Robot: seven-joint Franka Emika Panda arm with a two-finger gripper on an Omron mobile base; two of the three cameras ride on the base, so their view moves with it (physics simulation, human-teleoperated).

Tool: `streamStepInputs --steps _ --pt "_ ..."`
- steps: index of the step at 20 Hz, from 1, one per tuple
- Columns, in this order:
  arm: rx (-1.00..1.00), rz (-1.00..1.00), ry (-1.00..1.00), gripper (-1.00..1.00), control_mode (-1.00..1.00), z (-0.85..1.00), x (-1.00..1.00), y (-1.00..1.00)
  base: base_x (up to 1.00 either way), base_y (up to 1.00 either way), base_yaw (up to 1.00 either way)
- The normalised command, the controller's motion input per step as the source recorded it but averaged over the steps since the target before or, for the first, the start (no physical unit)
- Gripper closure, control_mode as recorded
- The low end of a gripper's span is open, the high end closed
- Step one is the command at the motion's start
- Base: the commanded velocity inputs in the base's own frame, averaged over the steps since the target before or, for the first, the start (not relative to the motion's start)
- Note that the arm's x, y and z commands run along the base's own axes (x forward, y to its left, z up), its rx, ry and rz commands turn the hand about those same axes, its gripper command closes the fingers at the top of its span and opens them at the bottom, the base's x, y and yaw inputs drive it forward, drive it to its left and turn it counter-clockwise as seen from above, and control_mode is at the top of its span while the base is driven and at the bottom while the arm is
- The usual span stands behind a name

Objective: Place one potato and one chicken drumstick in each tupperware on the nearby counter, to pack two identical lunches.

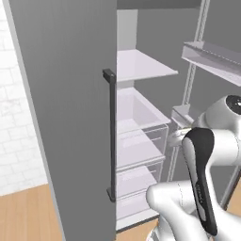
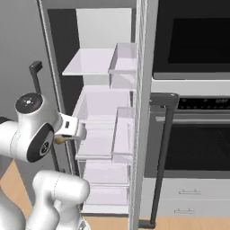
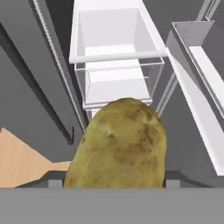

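Gripping a potato, end effector closed round it, open fridge, wooden floor

The potato has a rough, matt tan skin flecked with brown. Behind it, the fridge drawers look like clear, smooth plastic with white rims, and the shelves above them are glossy white. The fridge door is matt grey, its handle dark and dull. Below the door, the floor looks like light wood. Right of the fridge, the oven has glossy black glass.
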Motion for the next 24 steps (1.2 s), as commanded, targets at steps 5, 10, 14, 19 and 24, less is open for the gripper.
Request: streamStepInputs --steps 5,10,14,19,24 --pt "0.0 0.0 0.0 1.0 1.0 0.0 0.0 0.0 -1.0 -0.73 -0.11" --pt "0.0 0.0 0.0 1.0 1.0 0.0 0.0 0.0 -0.41 -1.0 -0.37" --pt "0.0 0.0 0.0 1.0 1.0 0.0 0.0 0.0 0.03 -1.0 -0.49" --pt "0.0 0.0 0.0 1.0 1.0 0.0 0.0 0.0 0.55 -1.0 -0.43" --pt "0.0 0.0 0.0 1.0 1.0 0.0 0.0 0.0 1.0 -0.96 -0.22"
